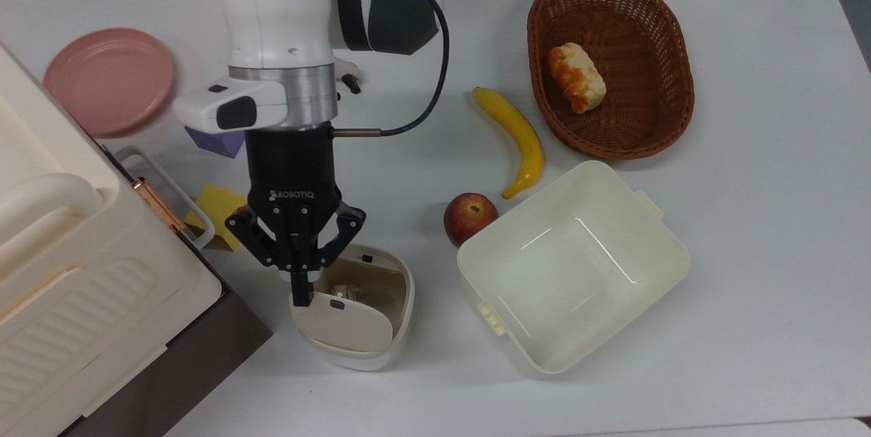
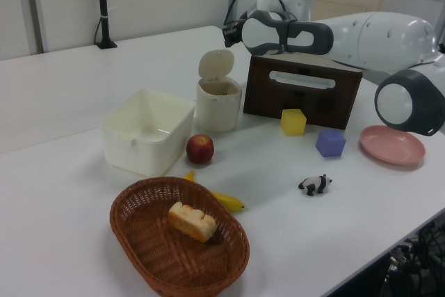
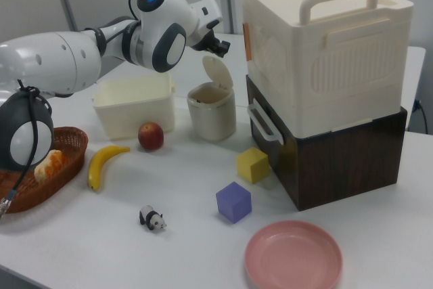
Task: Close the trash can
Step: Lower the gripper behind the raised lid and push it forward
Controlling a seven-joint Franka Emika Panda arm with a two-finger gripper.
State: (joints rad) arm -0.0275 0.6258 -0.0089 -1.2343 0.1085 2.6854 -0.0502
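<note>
White worktop [image 1: 748,253] carries a scatter of things, and the trash can [image 1: 401,301] stands near its middle, between the big cream appliance on its dark base [image 3: 325,65] and the empty cream tub [image 1: 571,267], with an apple [image 1: 469,217] close by. Its lid [image 2: 214,64] stands raised on the hinge, nearly upright in the left and right views, so the can is not closed yet; something pale and crumpled lies inside. The hand [image 1: 301,297] hangs above the can's rim on the top view's left, with the fingers pressed together into a single narrow tip and holding nothing. By the look of it the can is thin, light plastic, smooth and likely to slide or tip on the bare worktop if shoved sideways. The lid should swing freely on its hinge. No grasp seems needed: I would put the closed tip against the back face of the lid, near its free top edge, and press it forward and down until it latches.
</note>
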